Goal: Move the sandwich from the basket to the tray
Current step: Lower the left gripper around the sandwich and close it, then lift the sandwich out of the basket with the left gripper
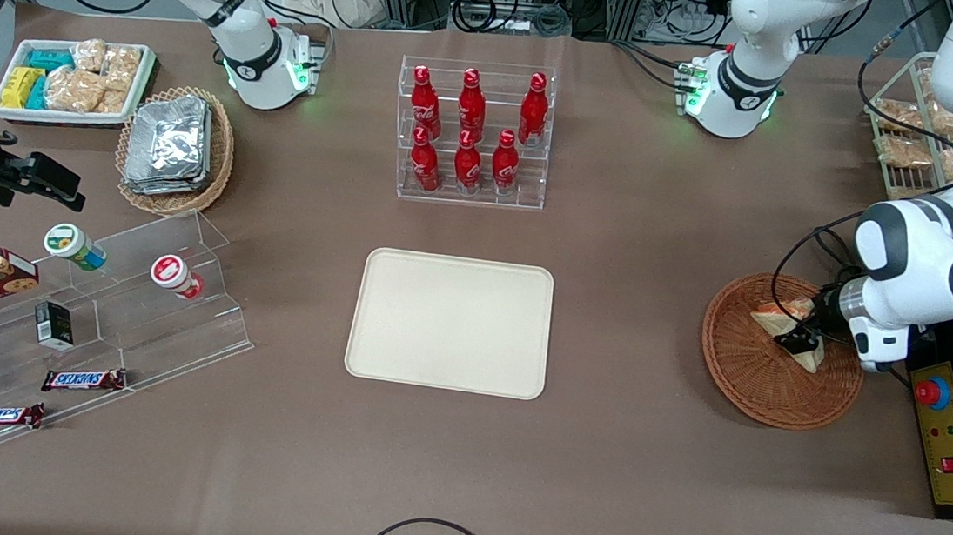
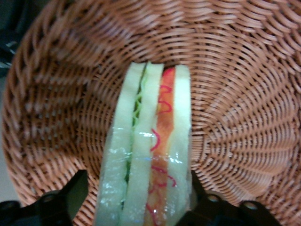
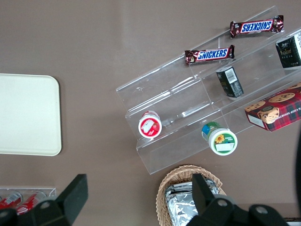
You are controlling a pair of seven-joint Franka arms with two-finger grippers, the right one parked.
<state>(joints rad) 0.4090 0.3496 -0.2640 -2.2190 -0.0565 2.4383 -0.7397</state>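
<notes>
Gripper (image 1: 802, 342) is sitting down in the basket (image 1: 746, 372) at the working arm's end of the table, fingers spread and straddling the sandwich (image 1: 787, 315). In the wrist view one finger (image 2: 70, 193) is standing clear of the bread with a visible gap; the other (image 2: 200, 197) is sitting just beside the crust, contact unclear. Nothing is being pinched yet, as far as I can tell.

Sandwich (image 2: 150, 155) is standing on edge inside the basket (image 2: 244, 94), layers running between the fingers, wrapped in glossy film.

Risks I'm seeing:
- Uneven gap means the closing fingers are probably going to push the wedge sideways before clamping, so it could be tipping or rotating in the grip.
- Film looks slick and the bread soft; too little squeeze and it's slipping out on lift, too much and it's crushing.
- Wedge tapers, so a grip near the thin end is likely to be weak.
- Fingertips are sitting low near the weave; snagging could be dragging the light basket along.

Tray (image 1: 449, 322) is lying well apart, mid-table, empty. A loose hold is going to matter most on that long carry across.
</notes>
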